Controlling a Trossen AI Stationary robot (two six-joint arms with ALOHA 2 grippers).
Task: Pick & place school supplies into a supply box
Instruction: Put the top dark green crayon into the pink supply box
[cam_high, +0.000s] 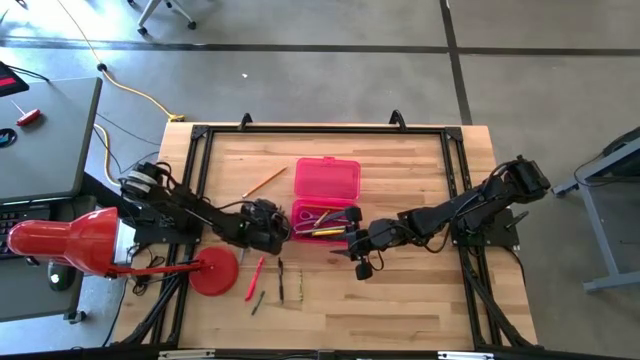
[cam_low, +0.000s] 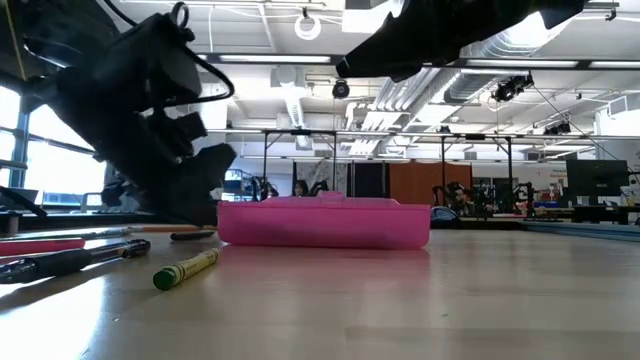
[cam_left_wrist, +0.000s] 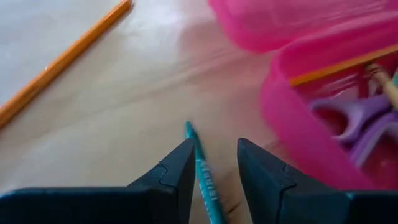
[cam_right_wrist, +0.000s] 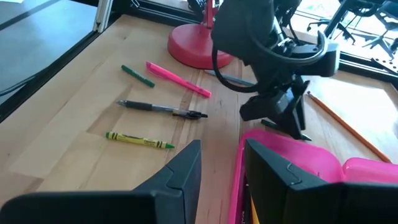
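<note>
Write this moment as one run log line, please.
left gripper: fingers open around teal pen | pink box: open | right gripper: open, beside box

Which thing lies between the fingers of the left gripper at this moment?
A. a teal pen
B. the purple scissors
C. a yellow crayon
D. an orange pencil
A: in the left wrist view the teal pen lies on the wood between the open fingers of the left gripper, while the orange pencil lies apart and the purple scissors sit inside the pink box.

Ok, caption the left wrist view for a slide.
Left tool open astride a teal pen on the table, beside the pink box holding purple scissors; an orange pencil lies apart.
</note>
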